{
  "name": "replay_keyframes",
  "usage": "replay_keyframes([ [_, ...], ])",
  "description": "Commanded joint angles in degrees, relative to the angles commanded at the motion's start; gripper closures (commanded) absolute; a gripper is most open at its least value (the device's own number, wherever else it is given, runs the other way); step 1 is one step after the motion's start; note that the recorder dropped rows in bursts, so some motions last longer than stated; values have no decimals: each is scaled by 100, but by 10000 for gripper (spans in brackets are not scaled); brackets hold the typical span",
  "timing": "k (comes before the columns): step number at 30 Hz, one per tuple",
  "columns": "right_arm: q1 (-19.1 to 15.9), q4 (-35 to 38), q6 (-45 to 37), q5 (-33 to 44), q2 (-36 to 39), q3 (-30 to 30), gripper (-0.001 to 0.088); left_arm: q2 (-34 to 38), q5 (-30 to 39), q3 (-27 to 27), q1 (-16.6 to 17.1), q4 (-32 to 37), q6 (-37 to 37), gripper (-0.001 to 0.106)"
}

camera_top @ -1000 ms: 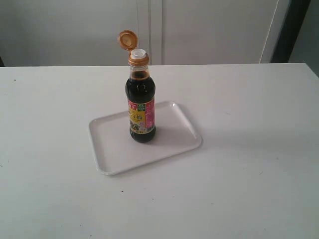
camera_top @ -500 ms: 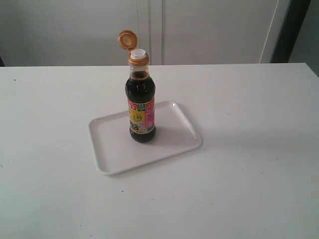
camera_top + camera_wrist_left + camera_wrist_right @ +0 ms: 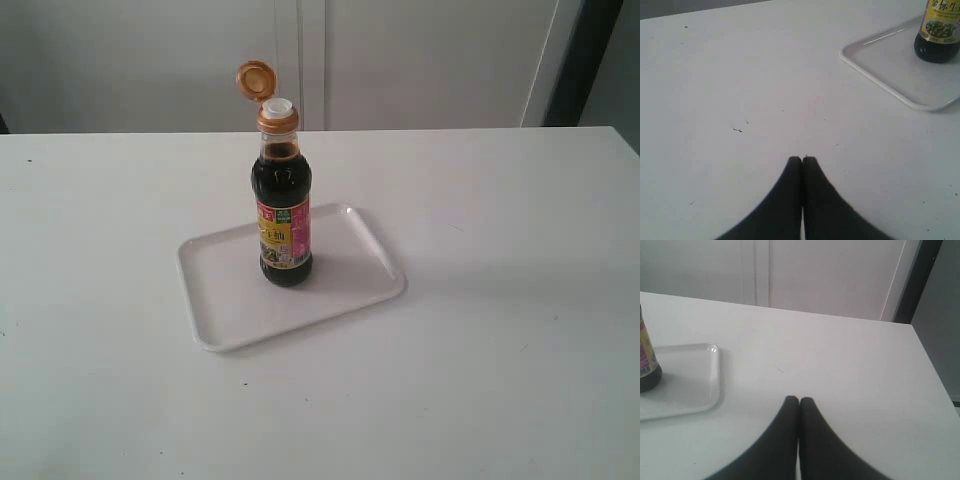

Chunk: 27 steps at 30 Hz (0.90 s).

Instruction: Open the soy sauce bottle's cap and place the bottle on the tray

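The soy sauce bottle (image 3: 282, 225) stands upright on the white tray (image 3: 340, 285), near its middle. Its orange-brown cap (image 3: 254, 79) is flipped open and tilts back on its hinge, leaving the white pour spout (image 3: 278, 105) bare. No arm shows in the exterior view. In the left wrist view my left gripper (image 3: 802, 159) is shut with nothing in it, well away from the tray (image 3: 890, 60) and the bottle's base (image 3: 938, 35). My right gripper (image 3: 799, 399) is also shut and empty, apart from the tray (image 3: 695, 380) and the bottle (image 3: 647, 367).
The white table (image 3: 500, 380) spreads wide around the tray. A pale wall with panel seams (image 3: 312, 60) stands behind it, and the table's right edge (image 3: 935, 375) drops off beside a dark upright strip.
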Motion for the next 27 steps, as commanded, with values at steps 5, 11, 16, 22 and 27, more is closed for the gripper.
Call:
replay_keyframes([
  [5, 0, 0, 0, 14, 0, 0, 868, 0, 0, 0, 0, 0, -4, 1053],
  [11, 0, 0, 0, 14, 0, 0, 868, 0, 0, 0, 0, 0, -4, 1053],
  [16, 0, 0, 0, 14, 0, 0, 868, 0, 0, 0, 0, 0, 18, 1053],
  [22, 0, 0, 0, 2, 0, 0, 868, 0, 0, 0, 0, 0, 18, 1053],
  [27, 0, -61, 79, 4, -39, 0, 868, 0, 0, 0, 0, 0, 18, 1053],
])
